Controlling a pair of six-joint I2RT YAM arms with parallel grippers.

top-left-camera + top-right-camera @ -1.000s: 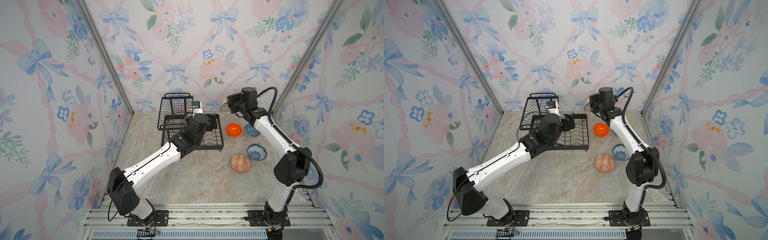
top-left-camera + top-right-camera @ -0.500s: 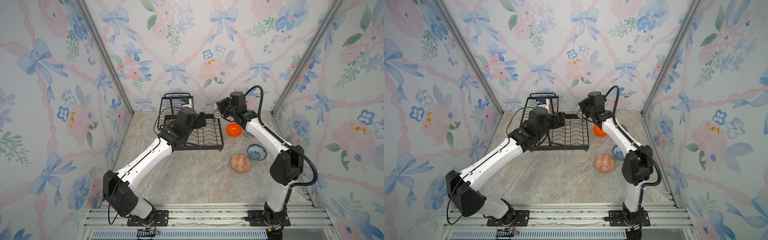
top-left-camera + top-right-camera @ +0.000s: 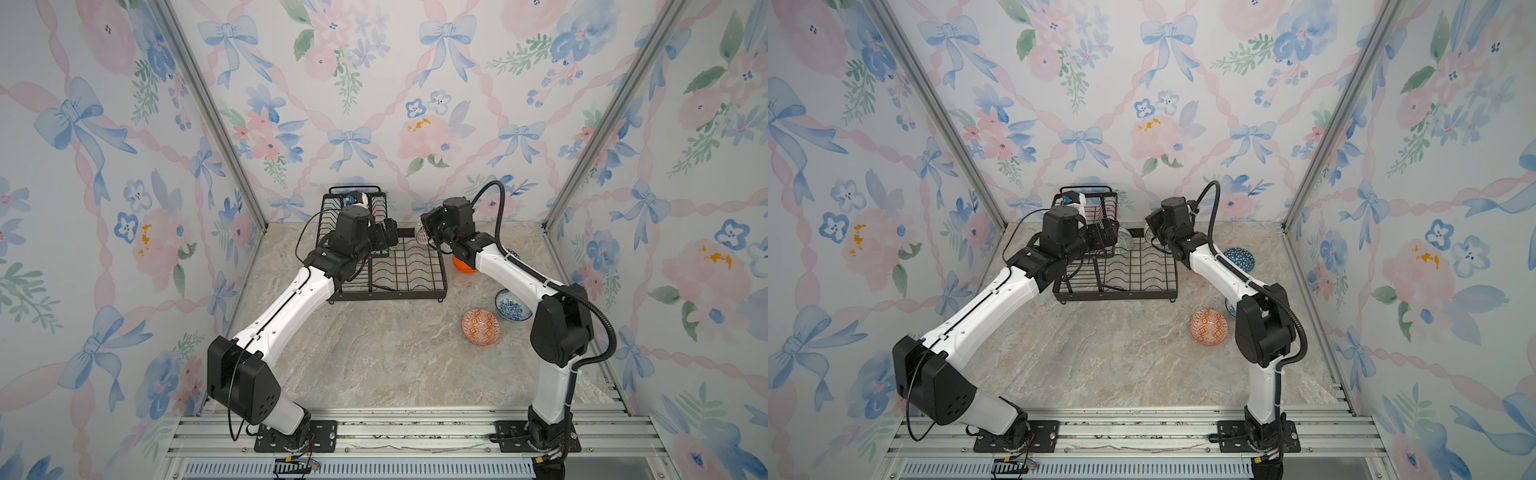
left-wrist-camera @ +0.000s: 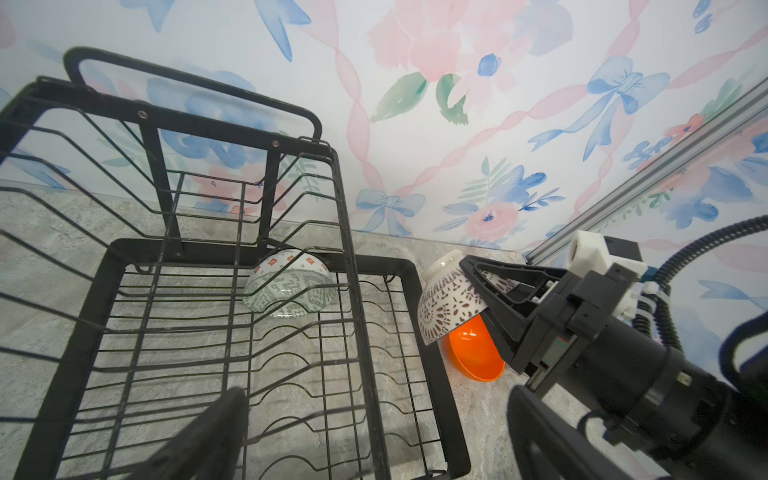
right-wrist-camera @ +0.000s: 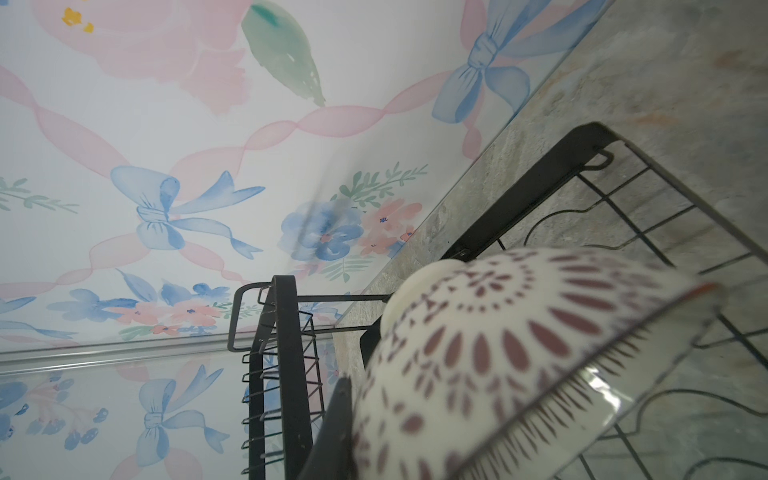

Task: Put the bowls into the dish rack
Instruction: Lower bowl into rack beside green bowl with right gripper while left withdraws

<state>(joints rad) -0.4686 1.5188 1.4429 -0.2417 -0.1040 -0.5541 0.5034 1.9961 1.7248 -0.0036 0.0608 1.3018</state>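
**A:** Where's the white round bowl with the brown lattice pattern [image 4: 446, 309]?

**B:** The right gripper [image 3: 428, 234] is clamped on its rim. The bowl is tipped on edge at the far right corner of the black two-tier wire dish rack [image 3: 390, 293].

**A:** And the left gripper [image 3: 385, 237]?

**B:** Its jaws are spread wide and empty, over the rack's left side.

**A:** How will the bowl handle?

**B:** It looks like glazed ceramic: stiff, slick, and likely to chip against wire. The rim is the only hold for narrow jaws, but the bowl may pivot there. I'd lower it gently into a wavy slot beside the grey-green patterned bowl [image 4: 291, 291], which stands on edge at the tray's far end.
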